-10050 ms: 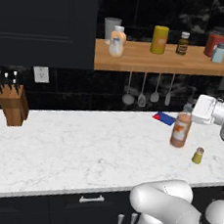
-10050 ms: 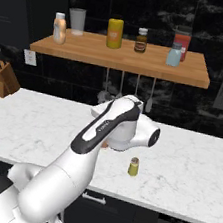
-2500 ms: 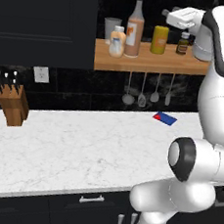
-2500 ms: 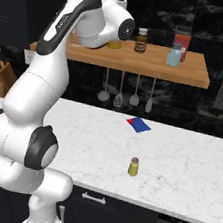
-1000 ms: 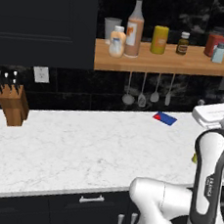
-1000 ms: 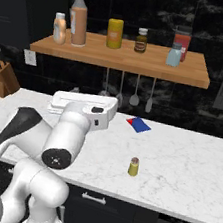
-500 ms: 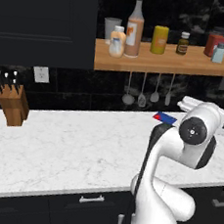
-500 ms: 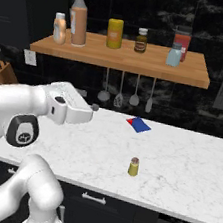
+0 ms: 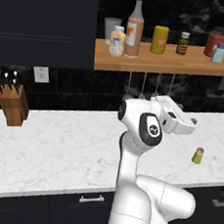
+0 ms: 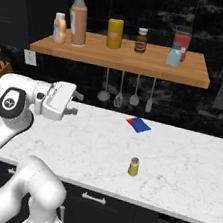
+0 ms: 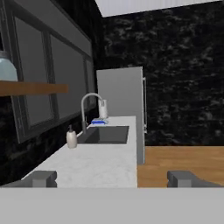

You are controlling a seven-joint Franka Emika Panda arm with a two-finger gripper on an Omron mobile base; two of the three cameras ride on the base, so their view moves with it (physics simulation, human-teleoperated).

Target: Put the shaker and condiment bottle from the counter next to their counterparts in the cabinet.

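Swung low over the counter [image 10: 185,170], empty fingers [image 11: 113,178] spread wide; one shaker [image 10: 133,166] remains, one condiment bottle [image 10: 79,18] shelved.

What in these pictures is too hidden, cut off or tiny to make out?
- Writing on the tall orange-brown bottle: too small, right base view.
- Flat blue-and-red thing on the white marble counter: too small to identify.
- Tiny yellow-green shaker: cap holes too small.
- Pale blue shaker: cut by the hand view's left edge.
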